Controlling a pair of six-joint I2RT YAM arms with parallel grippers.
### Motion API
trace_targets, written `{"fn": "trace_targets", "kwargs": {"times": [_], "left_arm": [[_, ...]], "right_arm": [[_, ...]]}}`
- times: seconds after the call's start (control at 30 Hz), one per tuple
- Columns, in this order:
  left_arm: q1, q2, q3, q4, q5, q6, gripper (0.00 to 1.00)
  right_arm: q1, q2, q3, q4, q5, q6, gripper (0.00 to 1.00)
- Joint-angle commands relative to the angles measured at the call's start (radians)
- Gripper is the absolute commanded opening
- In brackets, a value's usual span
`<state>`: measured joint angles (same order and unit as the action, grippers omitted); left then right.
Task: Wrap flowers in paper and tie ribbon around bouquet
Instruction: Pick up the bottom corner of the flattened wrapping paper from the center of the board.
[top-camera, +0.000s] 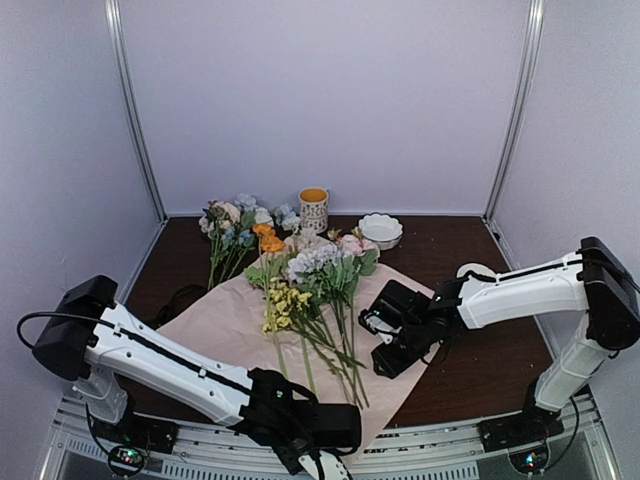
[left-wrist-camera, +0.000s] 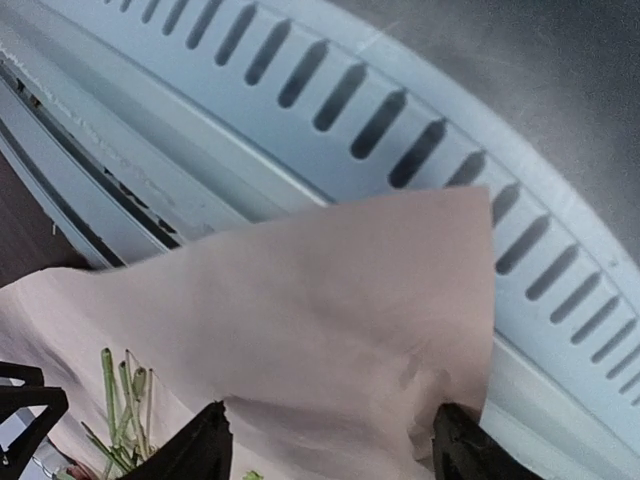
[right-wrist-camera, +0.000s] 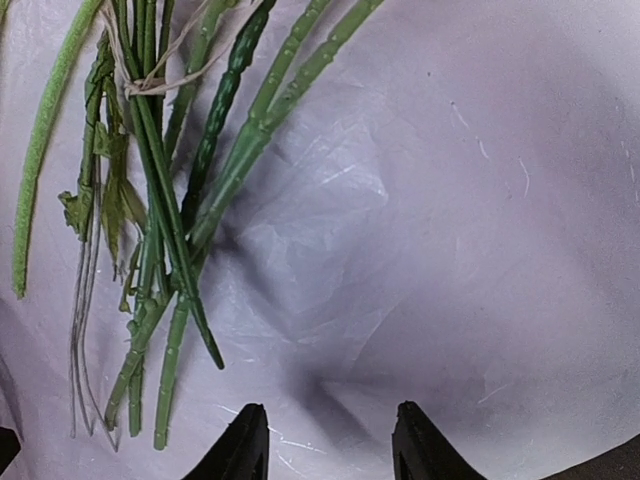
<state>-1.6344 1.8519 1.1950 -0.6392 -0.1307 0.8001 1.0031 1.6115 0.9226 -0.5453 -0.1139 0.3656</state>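
The pale pink paper (top-camera: 225, 325) lies spread on the dark table. The flowers (top-camera: 320, 265) lie on it, blooms to the far side and green stalks (right-wrist-camera: 160, 220) toward me. My left gripper (top-camera: 325, 452) is at the paper's near corner. In the left wrist view its jaws (left-wrist-camera: 335, 450) stand wide apart, with that corner of the paper (left-wrist-camera: 330, 300) lying between them. My right gripper (top-camera: 383, 348) hovers open over the paper's right part (right-wrist-camera: 450, 200), just right of the stalk ends, its fingertips (right-wrist-camera: 240, 445) close to the creased sheet. A dark band, perhaps the ribbon (top-camera: 180, 300), lies left of the paper. No wrapped bouquet shows.
More loose flowers (top-camera: 232, 225) lie at the back left. A patterned cup (top-camera: 314, 208) and a white bowl (top-camera: 381, 229) stand behind the paper. A white slotted rail (left-wrist-camera: 380, 110) runs along the table's near edge under the paper corner. Walls enclose the sides and back.
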Motion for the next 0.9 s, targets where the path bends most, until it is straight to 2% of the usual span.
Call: {"fn": "trace_targets", "kwargs": {"times": [0.0,0.17,0.3,0.37,0.57,0.73,0.87], "left_arm": [[0.004,0.038,0.024,0.028,-0.078,-0.054,0.67],[0.025,0.001,-0.021,0.078,-0.056,-0.087,0.39],[0.045,-0.001,-0.018,0.078,-0.029,-0.105,0.1],[0.052,-0.006,-0.023,0.083,-0.029,-0.122,0.0],[0.084,-0.096,-0.061,0.161,-0.013,-0.196,0.0],[0.166,-0.223,-0.122,0.281,0.087,-0.293,0.0],[0.226,-0.299,-0.195,0.36,0.106,-0.343,0.0]], "right_arm": [[0.018,-0.006,-0.027,0.031,0.032,0.017,0.43],[0.025,-0.033,-0.038,0.029,0.032,0.026,0.43],[0.026,-0.064,-0.039,0.024,-0.001,0.019,0.43],[0.025,-0.084,-0.037,0.018,-0.01,0.009,0.43],[0.025,-0.146,-0.021,-0.008,-0.062,-0.042,0.44],[0.023,-0.234,-0.008,0.002,-0.123,-0.112,0.45],[0.009,-0.307,-0.005,0.025,-0.17,-0.174,0.46]]}}
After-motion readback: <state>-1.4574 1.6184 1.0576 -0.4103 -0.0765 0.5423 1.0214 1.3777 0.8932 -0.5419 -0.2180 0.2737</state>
